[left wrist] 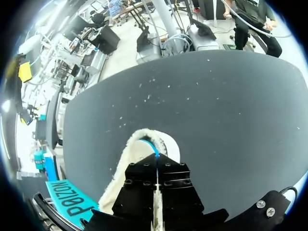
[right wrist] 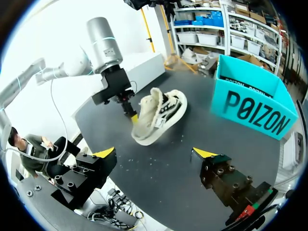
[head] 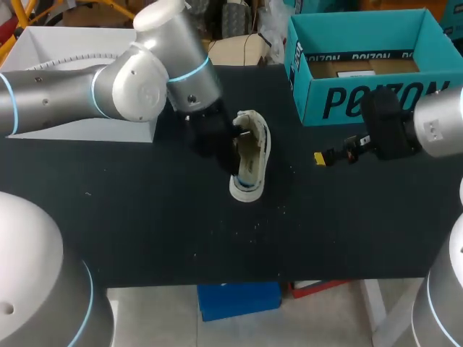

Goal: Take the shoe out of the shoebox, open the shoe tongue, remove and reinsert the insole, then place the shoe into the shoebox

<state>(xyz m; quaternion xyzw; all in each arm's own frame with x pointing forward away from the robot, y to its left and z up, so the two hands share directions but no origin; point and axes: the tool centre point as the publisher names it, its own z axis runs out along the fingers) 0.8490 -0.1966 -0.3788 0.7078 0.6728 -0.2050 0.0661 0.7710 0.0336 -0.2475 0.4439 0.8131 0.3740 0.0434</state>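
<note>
Shoe [head: 251, 155] is gripped upright by the left claw [right wrist: 134, 116], seemingly to expose its opening; right claw [right wrist: 155, 154] is parked released.

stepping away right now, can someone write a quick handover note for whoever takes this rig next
Left hand: shut on the shoe at the edge of its opening; the shoe is upright mid-table.
Right hand: open and empty, over the table between shoe and shoebox.
Shoebox: open, at the far right of the table, no shoe in it.
Done: shoe is out of the box.
Left: can't tell the tongue or insole state; check those, then put the shoe back in the box.
</note>
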